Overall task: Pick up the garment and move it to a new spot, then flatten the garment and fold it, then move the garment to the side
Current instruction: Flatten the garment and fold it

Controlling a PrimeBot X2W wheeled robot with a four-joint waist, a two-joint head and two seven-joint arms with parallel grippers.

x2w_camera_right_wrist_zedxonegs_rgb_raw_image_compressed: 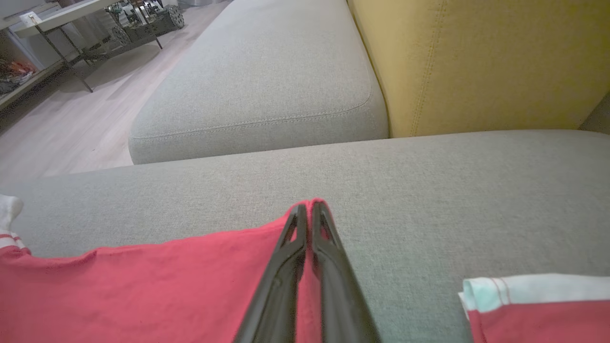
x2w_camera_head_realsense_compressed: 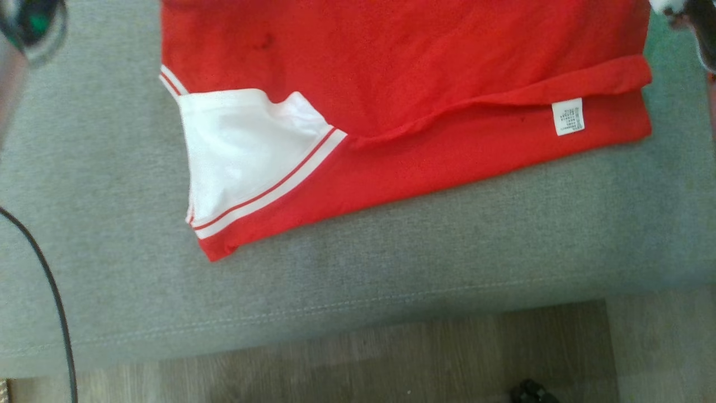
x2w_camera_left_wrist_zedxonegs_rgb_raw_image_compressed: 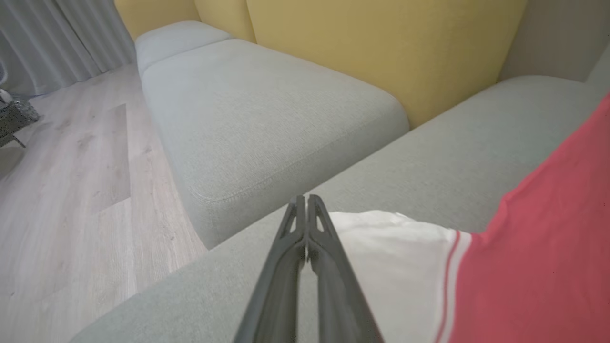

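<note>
The garment (x2w_camera_head_realsense_compressed: 425, 78) is a red shirt with a white, red-striped sleeve (x2w_camera_head_realsense_compressed: 240, 145), lying folded on the grey sofa cushion (x2w_camera_head_realsense_compressed: 391, 268). A white label (x2w_camera_head_realsense_compressed: 568, 116) shows near its right edge. In the right wrist view my right gripper (x2w_camera_right_wrist_zedxonegs_rgb_raw_image_compressed: 310, 204) is shut, with a red corner of the garment (x2w_camera_right_wrist_zedxonegs_rgb_raw_image_compressed: 143, 286) rising right up to its fingertips. My left gripper (x2w_camera_left_wrist_zedxonegs_rgb_raw_image_compressed: 305, 199) is shut too. The white sleeve (x2w_camera_left_wrist_zedxonegs_rgb_raw_image_compressed: 395, 267) lies just to its right, and I cannot tell whether cloth is pinched there.
The cushion's front seam (x2w_camera_head_realsense_compressed: 335, 308) runs above the wooden floor (x2w_camera_head_realsense_compressed: 391, 358). A black cable (x2w_camera_head_realsense_compressed: 53, 291) hangs at the left. A second grey cushion (x2w_camera_left_wrist_zedxonegs_rgb_raw_image_compressed: 257, 114) and yellow backrests (x2w_camera_right_wrist_zedxonegs_rgb_raw_image_compressed: 476, 62) stand beyond. A striped sleeve cuff (x2w_camera_right_wrist_zedxonegs_rgb_raw_image_compressed: 529, 290) lies at the right wrist view's lower right.
</note>
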